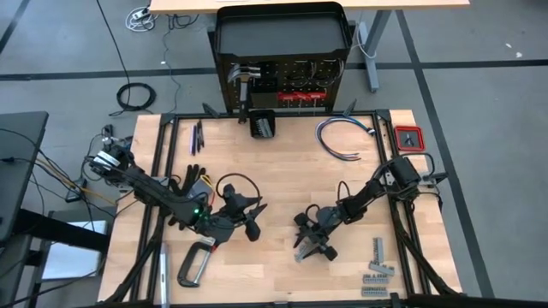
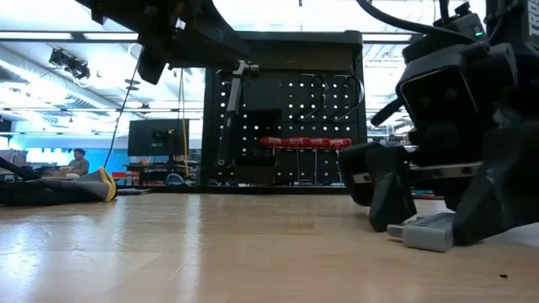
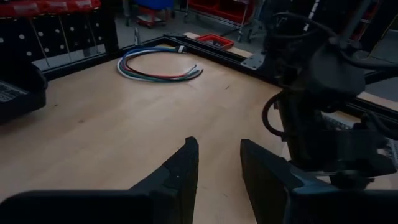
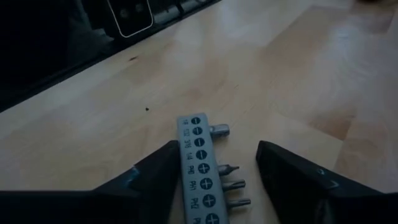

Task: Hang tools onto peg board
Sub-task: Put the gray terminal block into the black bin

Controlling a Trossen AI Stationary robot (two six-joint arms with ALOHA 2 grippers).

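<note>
Tools are lying scattered on the wooden table (image 1: 282, 171); a grey bit holder (image 4: 198, 167) is resting flat on the wood between the spread fingers (image 4: 292, 171) of the right gripper (image 4: 214, 171), which is not pinching it. The peg board (image 1: 282, 85) is standing upright at the table's far edge, carrying a hammer (image 1: 246, 79) and red-handled drivers (image 1: 300, 97). The left gripper (image 3: 217, 168) is hovering with its fingers parted, empty, near the C-clamp (image 1: 195, 261).
</note>
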